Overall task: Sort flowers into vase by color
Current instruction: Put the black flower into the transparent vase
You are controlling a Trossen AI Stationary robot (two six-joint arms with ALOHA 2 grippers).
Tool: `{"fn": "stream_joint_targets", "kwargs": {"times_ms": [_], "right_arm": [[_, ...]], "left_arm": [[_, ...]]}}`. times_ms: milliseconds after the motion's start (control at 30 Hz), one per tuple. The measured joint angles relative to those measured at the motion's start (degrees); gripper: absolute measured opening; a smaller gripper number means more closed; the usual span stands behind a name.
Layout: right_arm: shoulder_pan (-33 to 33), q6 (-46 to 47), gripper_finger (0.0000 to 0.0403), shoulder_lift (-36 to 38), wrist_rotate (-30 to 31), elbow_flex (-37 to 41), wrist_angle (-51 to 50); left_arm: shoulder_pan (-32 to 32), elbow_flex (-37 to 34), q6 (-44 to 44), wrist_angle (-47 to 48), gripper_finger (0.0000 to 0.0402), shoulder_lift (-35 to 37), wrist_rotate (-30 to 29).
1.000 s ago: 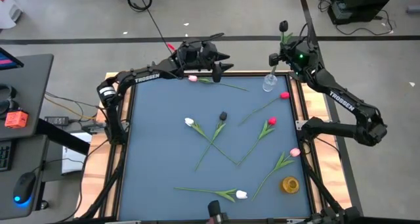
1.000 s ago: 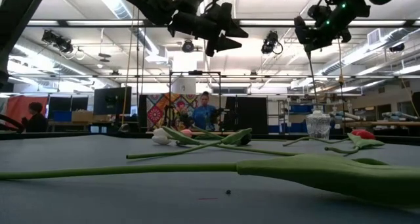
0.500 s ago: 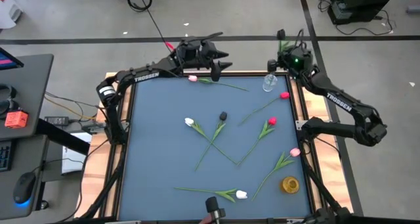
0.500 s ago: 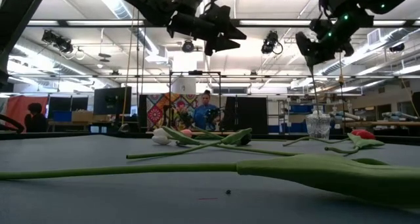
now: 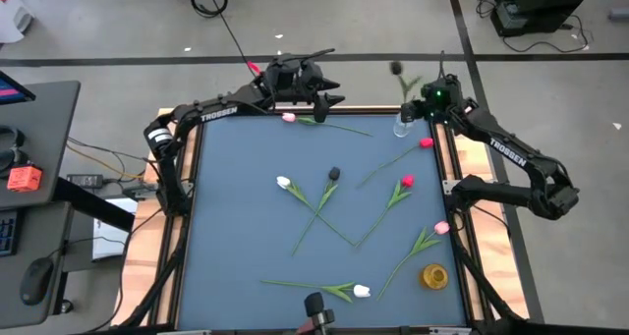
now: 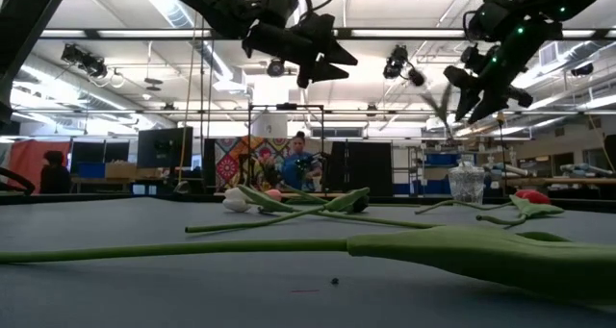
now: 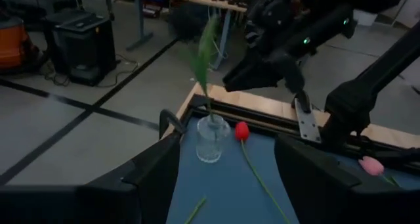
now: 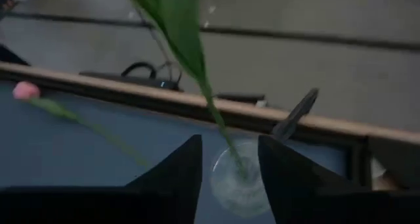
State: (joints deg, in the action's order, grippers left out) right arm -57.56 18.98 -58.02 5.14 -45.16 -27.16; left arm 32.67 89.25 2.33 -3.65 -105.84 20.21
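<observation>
**Sorting record: one stem in the vase, seven on the mat**

Done, as far as could be judged: one black tulip [image 5: 396, 69] stood with its stem in the clear glass vase [image 5: 403, 127] at the far right corner of the blue table [image 5: 236, 227], head leaning out past the table edge.

Left to do: seven flowers lay loose.
- Pink tulip [image 5: 289, 118], far edge.
- White tulip [image 5: 284, 183] and a second black tulip [image 5: 334, 174], mid-table, stems crossing.
- Red tulip [image 5: 426, 142], just beside the vase.
- Red tulip [image 5: 406, 182], right of centre.
- Pink tulip [image 5: 441, 229], near the right edge.
- White tulip [image 5: 362, 291], near edge.

Grippers: right gripper [image 8: 230, 159] hung over the vase, fingers parted, the stem running between them without visible contact. Left gripper [image 5: 329, 94] hovered above the pink tulip at the far edge, fingers spread and holding nothing.

Other items: a yellow vase [image 5: 434, 275] at the near right corner, apparently empty. A person [image 6: 303, 164] stood in the room beyond.

Obstructions: the crossed stems mid-table would likely drag one another when lifted.
</observation>
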Motion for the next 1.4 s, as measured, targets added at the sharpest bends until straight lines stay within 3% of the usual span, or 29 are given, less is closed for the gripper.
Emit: {"fn": "stream_joint_targets", "kwargs": {"times_ms": [133,400,733,833,1033,1400], "right_arm": [[-0.53,5.93,0.0179,0.02,-2.33,-2.77,-4.2],[-0.73,12.38,0.0174,0.02,-5.32,-7.57,-12.73],[3.68,20.05,0.0174,0.98,-10.19,-14.1,-34.38],[6.71,21.83,0.0174,1.73,-13.98,-13.89,-36.96],[15.18,22.24,0.0174,3.71,-11.34,-9.77,-37.43],[31.16,28.51,0.0173,12.44,-13.88,-0.62,-31.3]], "left_arm": [[0.31,-0.02,-0.02,3.37,0.0254,0.02,0.08],[0.67,-0.02,-1.8,8.73,0.0254,0.02,0.24],[0.54,0.0,-1.54,11.2,0.0254,-0.63,0.52],[0.2,0.0,-0.42,10.82,0.0254,-2.16,0.83],[-3.39,0.0,5.66,11.31,0.0254,-4.7,0.04],[-17.0,0.0,13.36,10.84,0.0254,-4.7,-14.45]]}}
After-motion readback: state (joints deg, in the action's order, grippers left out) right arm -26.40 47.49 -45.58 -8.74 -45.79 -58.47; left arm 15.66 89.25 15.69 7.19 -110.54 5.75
